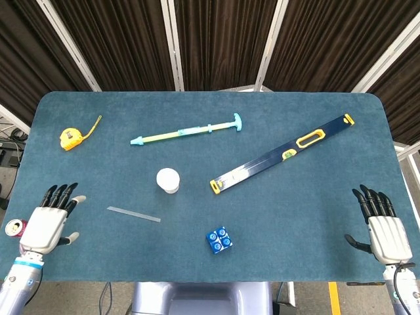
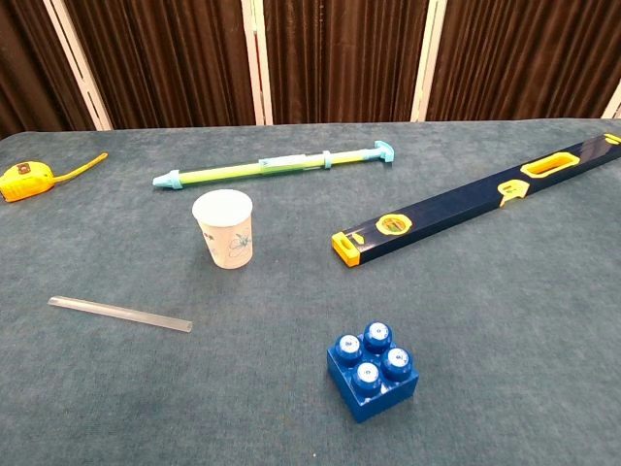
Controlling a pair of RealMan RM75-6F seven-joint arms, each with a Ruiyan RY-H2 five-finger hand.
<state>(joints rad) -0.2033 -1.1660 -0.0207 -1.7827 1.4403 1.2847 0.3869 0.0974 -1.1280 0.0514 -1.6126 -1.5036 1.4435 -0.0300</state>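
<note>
Both left hand (image 1: 44, 225) and right hand (image 1: 386, 233) are held above the table, fingers spread, holding nothing.

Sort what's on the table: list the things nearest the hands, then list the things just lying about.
Nearest the hands:
- left hand, open, holding nothing; red drink can nearest it
- right hand, open, holding nothing; spirit level nearest it

Lying about:
- clear strip
- paper cup
- blue brick
- tape measure
- long green pump
</note>
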